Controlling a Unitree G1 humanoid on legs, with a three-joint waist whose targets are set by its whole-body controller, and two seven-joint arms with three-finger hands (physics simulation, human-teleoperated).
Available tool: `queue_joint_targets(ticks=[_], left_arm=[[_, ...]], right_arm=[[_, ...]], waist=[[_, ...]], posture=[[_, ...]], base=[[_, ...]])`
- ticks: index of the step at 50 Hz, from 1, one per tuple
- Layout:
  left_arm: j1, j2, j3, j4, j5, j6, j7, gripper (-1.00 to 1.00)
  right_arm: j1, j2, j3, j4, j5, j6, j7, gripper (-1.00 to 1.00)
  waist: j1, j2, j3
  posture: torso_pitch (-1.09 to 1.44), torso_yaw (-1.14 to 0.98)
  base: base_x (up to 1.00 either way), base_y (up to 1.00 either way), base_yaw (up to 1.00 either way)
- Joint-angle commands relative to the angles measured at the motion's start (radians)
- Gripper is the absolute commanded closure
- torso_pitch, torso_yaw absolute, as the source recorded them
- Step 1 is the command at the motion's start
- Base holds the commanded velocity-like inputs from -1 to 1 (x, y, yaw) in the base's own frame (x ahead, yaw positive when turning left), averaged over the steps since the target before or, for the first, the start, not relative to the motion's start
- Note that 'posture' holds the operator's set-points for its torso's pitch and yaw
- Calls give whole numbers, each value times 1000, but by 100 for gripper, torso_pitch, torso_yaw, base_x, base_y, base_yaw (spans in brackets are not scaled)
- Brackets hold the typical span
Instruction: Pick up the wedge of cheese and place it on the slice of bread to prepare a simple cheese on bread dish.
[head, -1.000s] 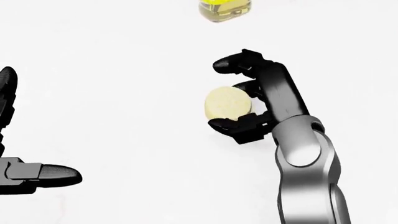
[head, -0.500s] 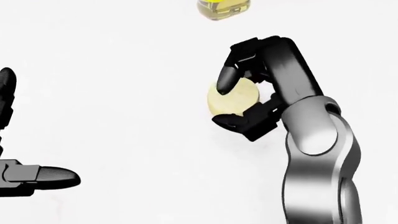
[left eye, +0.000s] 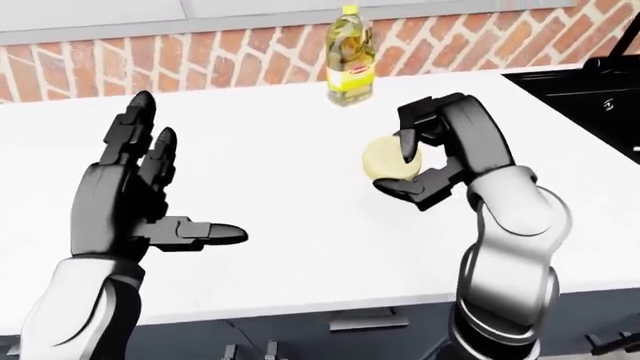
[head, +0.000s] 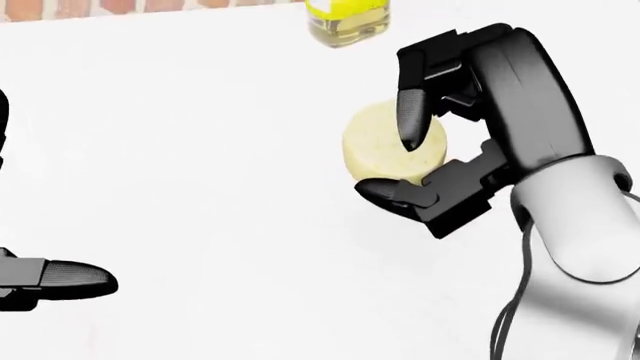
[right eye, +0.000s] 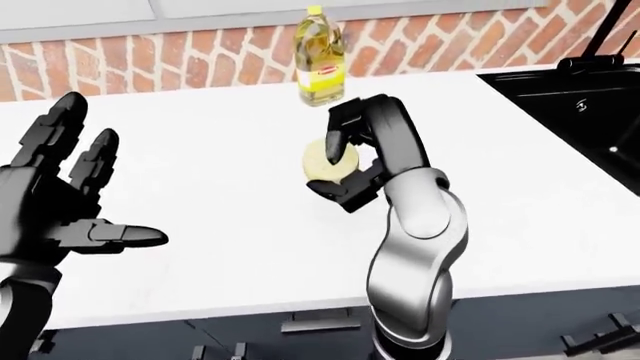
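Note:
A pale yellow, rounded piece of cheese (head: 380, 146) is in my right hand (head: 395, 166). The black fingers curl over its top and the thumb presses from below, and it is held above the white counter (left eye: 280, 150). The cheese also shows in the left-eye view (left eye: 383, 159). My left hand (left eye: 175, 180) is open and empty, palm down with fingers spread, over the left of the counter. No slice of bread shows in any view.
A bottle of yellow oil (left eye: 350, 56) stands on the counter by the brick wall (left eye: 200, 64), just above the right hand in the views. A black sink with a tap (right eye: 580, 97) lies at the right edge. Grey drawer fronts (left eye: 360, 322) run below the counter.
My right hand's fingers have closed over the cheese and raised it toward the camera. The head view has shifted a little, and the brick wall now shows at its top. The left hand has barely moved.

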Motion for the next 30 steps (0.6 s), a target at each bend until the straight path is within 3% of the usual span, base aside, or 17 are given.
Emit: queue_joint_targets(ticks=[1, 5, 7, 9, 11, 13, 14, 15, 16, 20, 30], left_arm=[[-12, 11, 11, -28, 0, -28, 3, -100], [-3, 9, 17, -27, 0, -34, -2, -100], [-3, 8, 18, -30, -1, -32, -1, -100], [-1, 9, 16, -28, 0, -35, -2, -100], [1, 9, 19, -29, 0, -36, -4, -100], [3, 9, 20, -29, 0, -37, -6, -100], [3, 8, 19, -28, 0, -37, -6, -100], [2, 8, 18, -28, 1, -37, -5, -100], [0, 9, 17, -26, 2, -37, -5, -100], [4, 6, 11, -19, 8, -48, -8, -100], [10, -1, 5, -21, 17, -50, -11, -100]], right_arm=[[-30, 1, 0, -28, 5, -15, -16, 100], [-32, -2, -2, -31, 19, 3, -19, 100], [-44, -5, 4, -34, 16, 21, -16, 100], [-42, -4, 2, -32, 23, 18, -23, 100], [-42, -6, 5, -31, 23, 20, -28, 100], [-42, -8, 7, -29, 23, 19, -31, 100], [-45, -7, 6, -28, 24, 21, -32, 100], [-49, -7, 6, -28, 24, 26, -32, 100], [-51, -7, 6, -29, 25, 30, -32, 100], [-53, -10, 0, -30, 33, 37, -38, 100], [-46, -9, 3, -34, 51, 53, -55, 100]], waist=[[1, -3, -22], [3, -20, -5], [6, -36, -14], [14, -32, -13], [19, -16, -5], [20, 16, -1], [17, 50, 2], [22, 93, 28], [31, 47, 45], [23, 47, 15], [53, 8, 6]], posture=[[0, 0], [0, 0], [0, 0], [0, 0], [0, 0], [0, 0], [0, 0], [0, 0], [0, 0], [0, 0], [0, 0]], base=[[-76, 0, 0], [-76, 0, 0], [-76, 0, 0], [-76, 0, 0], [-65, 0, 0], [-43, 0, 0], [-6, 0, 0], [-2, -1, 0], [-4, -11, 0], [-4, -18, 0], [-12, -50, 0]])
